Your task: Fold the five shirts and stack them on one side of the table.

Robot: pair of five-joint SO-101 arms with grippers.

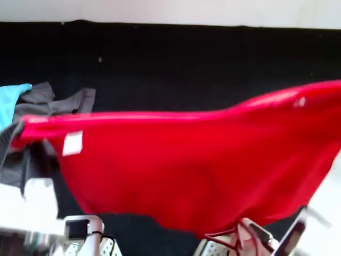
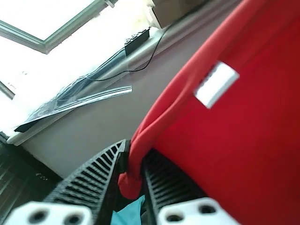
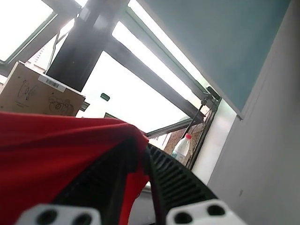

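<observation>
Your red shirt [image 1: 186,165] hangs stretched between your two claws, with its long axis running side to side across the worktop [image 1: 186,69]. Its top edge is pulled into a nearly straight line that rises towards the right claw's end, and the body sags below it in a broad curve.

Your left claw [image 2: 136,151] is clenched on a bunched corner of the red cloth. The corner is squeezed into a thick roll between the ribbed fingers [image 2: 93,173]. From there the cloth fans out away from the claw, and a white label [image 2: 215,84] sits on it a little way along. In the high view that label is near the shirt's left end, so that end is the left claw's.

Your right claw [image 3: 143,146] is also clamped on red cloth. The fabric comes to a peak between its fingers and drapes down over one of them. Beyond this claw there is a cardboard box [image 3: 40,91] and a bottle [image 3: 182,147] by the window.

In the high view the right claw is out of view. A grey shirt [image 1: 50,101] lies crumpled under the left claw's end, half covered by the red one, and a blue shirt [image 1: 10,101] beside it is cut off at the edge. A scrap of blue cloth also shows between the bases of the left claw's fingers. You cannot tell whether it touches them.
</observation>
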